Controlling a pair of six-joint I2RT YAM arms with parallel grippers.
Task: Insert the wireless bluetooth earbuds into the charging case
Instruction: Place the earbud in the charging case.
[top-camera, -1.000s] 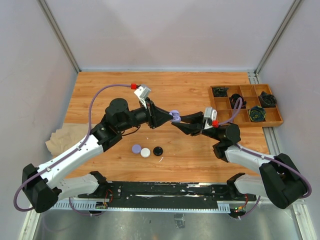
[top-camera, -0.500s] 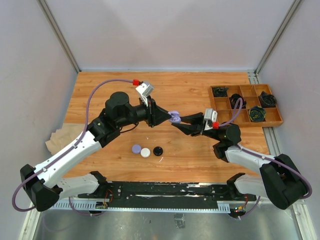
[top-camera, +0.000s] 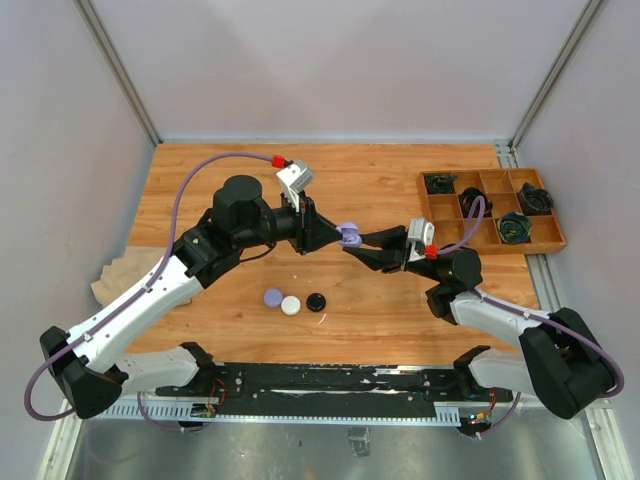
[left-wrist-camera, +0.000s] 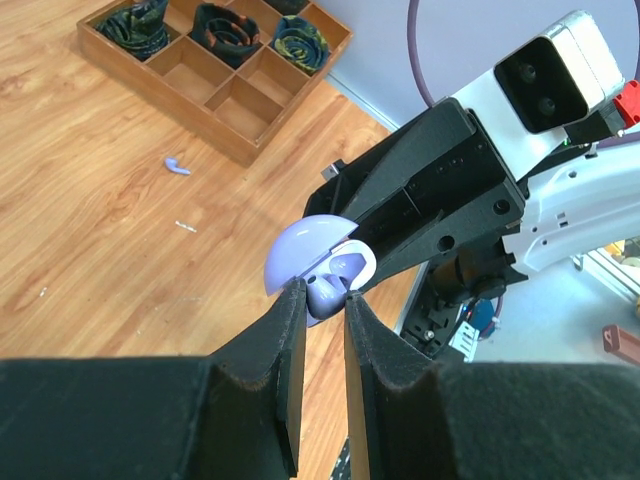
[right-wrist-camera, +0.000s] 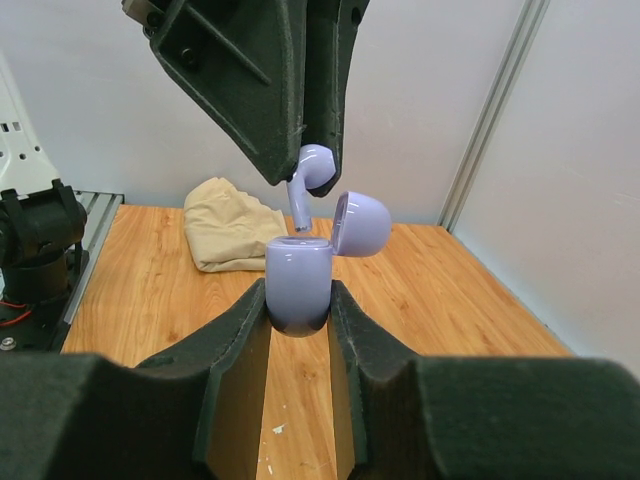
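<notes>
While the two arms meet above the middle of the bench (top-camera: 400, 170), we see only a small change over the last second. The left arm's elbow and wrist have swung slightly toward the upper right of the overhead view, and the point where the arms meet has hardly shifted. The left gripper (left-wrist-camera: 322, 296) is clamped on a lavender earbud (left-wrist-camera: 326, 292). In the right wrist view its stem points down, with the tip just at the mouth of the charging case (right-wrist-camera: 298, 285); we cannot tell whether they touch. The right gripper (right-wrist-camera: 298, 300) is clamped on that lavender case, whose lid (right-wrist-camera: 360, 225) stands hinged open to the right. We judge the shift to be a fine re-aiming, and the earbud is not yet seated. A second lavender earbud (left-wrist-camera: 177, 166) lies on the bench at the upper left of the left wrist view, near a wooden tray (left-wrist-camera: 160, 75) of rolled-up dark cloths. A row of three small round items (top-camera: 291, 305), lavender, white and black, sits lower centre in the overhead view. A beige cloth (top-camera: 118, 280) lies at the left edge. We can read no brand, label or writing.
</notes>
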